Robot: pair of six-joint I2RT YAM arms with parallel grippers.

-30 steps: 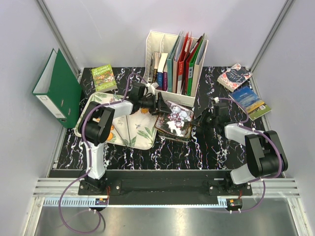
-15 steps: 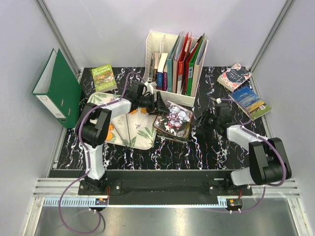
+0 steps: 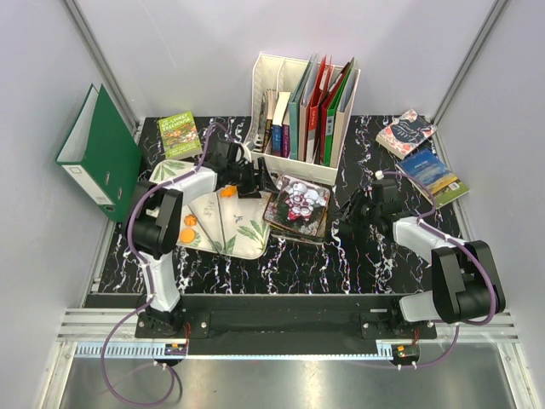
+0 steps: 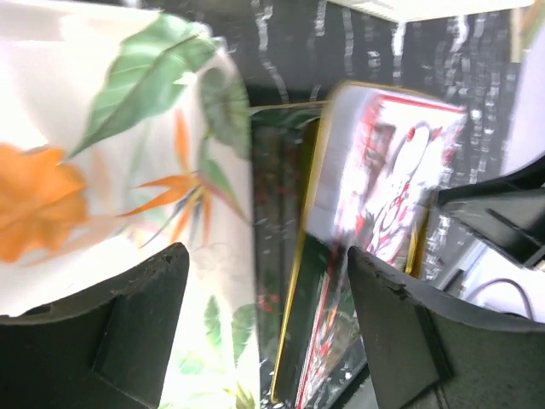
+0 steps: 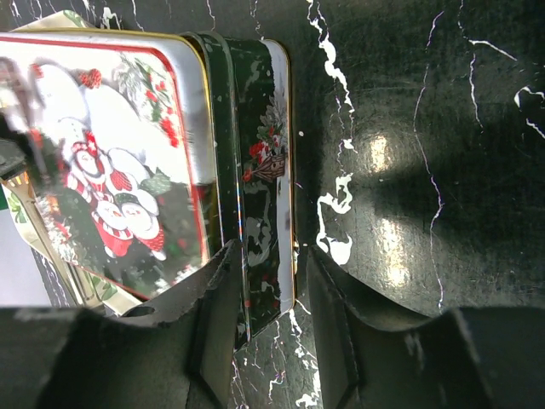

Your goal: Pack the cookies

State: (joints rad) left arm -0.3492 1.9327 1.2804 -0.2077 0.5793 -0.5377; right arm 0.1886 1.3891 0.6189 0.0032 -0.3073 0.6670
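A square tin (image 3: 298, 203) with a snowman lid lies at the middle of the black marbled table. Three orange cookies (image 3: 227, 192) (image 3: 191, 220) (image 3: 189, 232) lie on the leaf-print tray (image 3: 223, 228) left of it. No green or black cookies show. My left gripper (image 3: 249, 181) hovers over the tray's far right corner, open and empty. In its wrist view (image 4: 264, 256) the tray (image 4: 128, 85) and the tin (image 4: 383, 170) lie between the fingers. My right gripper (image 3: 345, 211) is at the tin's right edge. In its wrist view (image 5: 271, 249) the jaws stand close around the tin's (image 5: 102, 170) corner wall.
A white file holder (image 3: 306, 111) full of folders stands right behind the tin. A green binder (image 3: 98, 153) leans at the far left. A green book (image 3: 179, 135) lies behind the tray. Two books (image 3: 407, 132) (image 3: 434, 175) lie at the far right.
My left gripper has drawn back leftward from the tin's left edge to over the tray. The tin's lid now lies flatter on the tin. The right gripper has hardly moved.
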